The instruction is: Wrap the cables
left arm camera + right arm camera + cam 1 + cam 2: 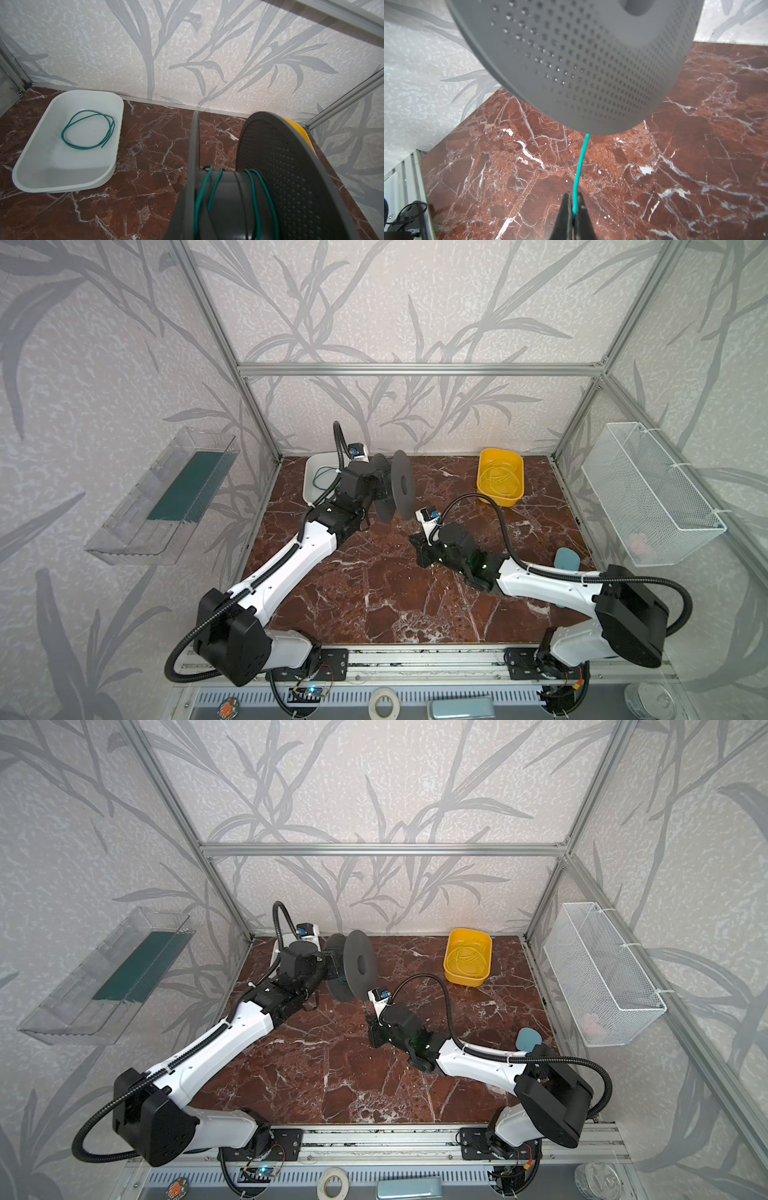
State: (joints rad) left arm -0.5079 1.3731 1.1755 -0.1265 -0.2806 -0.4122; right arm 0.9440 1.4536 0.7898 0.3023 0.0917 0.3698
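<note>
While nestling against the spool, left gripper: jaws hidden, sitting closed
right gripper: beside the spool, clamping the cable running up to it

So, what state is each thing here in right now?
spool: flanges upright, a few green turns on its hub.
left end effector: shut on spool.
wound cable: stretched from spool to right end effector.
right end effector: shut on wound cable.
loose cable: coiled, lying in white tray.
yellow tray: holds pale looped cables.
</note>
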